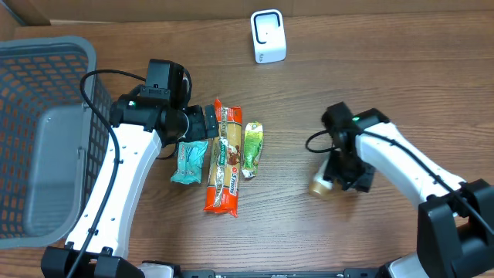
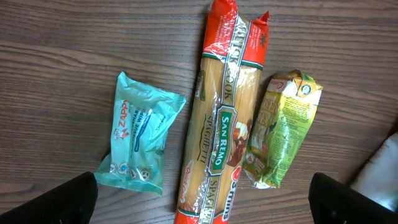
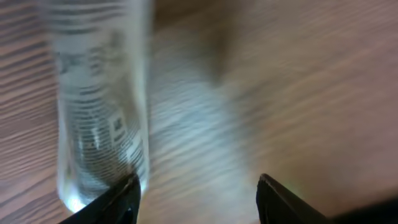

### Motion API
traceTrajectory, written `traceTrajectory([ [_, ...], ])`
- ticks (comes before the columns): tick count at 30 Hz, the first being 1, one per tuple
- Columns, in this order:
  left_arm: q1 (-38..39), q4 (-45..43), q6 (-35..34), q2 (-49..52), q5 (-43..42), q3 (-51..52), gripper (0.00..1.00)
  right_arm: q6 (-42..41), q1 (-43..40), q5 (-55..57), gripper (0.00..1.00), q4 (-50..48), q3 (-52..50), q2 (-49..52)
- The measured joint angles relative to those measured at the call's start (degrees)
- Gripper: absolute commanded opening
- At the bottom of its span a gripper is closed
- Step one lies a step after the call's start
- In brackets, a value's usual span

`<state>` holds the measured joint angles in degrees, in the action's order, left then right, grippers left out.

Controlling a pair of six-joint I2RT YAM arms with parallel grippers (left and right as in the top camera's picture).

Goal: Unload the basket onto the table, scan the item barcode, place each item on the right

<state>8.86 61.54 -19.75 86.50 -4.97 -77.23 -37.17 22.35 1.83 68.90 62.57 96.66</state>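
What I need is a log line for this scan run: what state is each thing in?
left gripper: open, over the spaghetti packet.
right gripper: partly open, nothing between its jaws.
white tube: on the table beside that gripper, blurred.
spaghetti packet: flat, sealed.
wipes pack: flat.
green snack packet: flat.
grey basket: upright.
white scanner: upright.

On my overhead feed a grey mesh basket [image 1: 46,41] fills the 9 o'clock edge of the wooden table [image 1: 309,232]. Just left of centre, three packets lie flat in a row. A long orange San Remo spaghetti pack [image 1: 225,158] runs from 12 to 6 o'clock. A teal wipes packet [image 1: 190,161] lies at its 9 o'clock, close beside it. A green snack packet [image 1: 252,149] sits at its 3 o'clock (touching it or not, I cannot tell).
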Motion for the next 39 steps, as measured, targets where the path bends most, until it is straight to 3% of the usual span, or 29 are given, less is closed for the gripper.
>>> traceTrajectory([
  [5,0.0,0.0,0.0,0.0,0.0,0.0,1.0,0.8,3.7,-5.0,0.61,-9.4,0.0,0.0],
  [12,0.0,0.0,0.0,0.0,0.0,0.0,1.0,1.9,2.8,-7.5,0.65,-22.2,0.0,0.0],
  [18,0.0,0.0,0.0,0.0,0.0,0.0,1.0,10.0,0.2,-9.0,0.71,-17.9,4.5,0.0],
  [21,0.0,0.0,0.0,0.0,0.0,0.0,1.0,18.0,-2.6,-9.1,0.91,-14.6,9.9,0.0],
  [23,0.0,0.0,0.0,0.0,0.0,0.0,1.0,23.9,-4.2,-9.1,0.96,-13.2,11.9,0.0],
  [32,0.0,0.0,0.0,0.0,0.0,0.0,1.0,49.9,-8.7,-12.3,0.86,-8.4,11.1,3.3],
  [39,0.0,0.0,0.0,0.0,0.0,0.0,0.99,60.8,-12.7,-16.3,0.8,-6.4,9.3,9.6],
])
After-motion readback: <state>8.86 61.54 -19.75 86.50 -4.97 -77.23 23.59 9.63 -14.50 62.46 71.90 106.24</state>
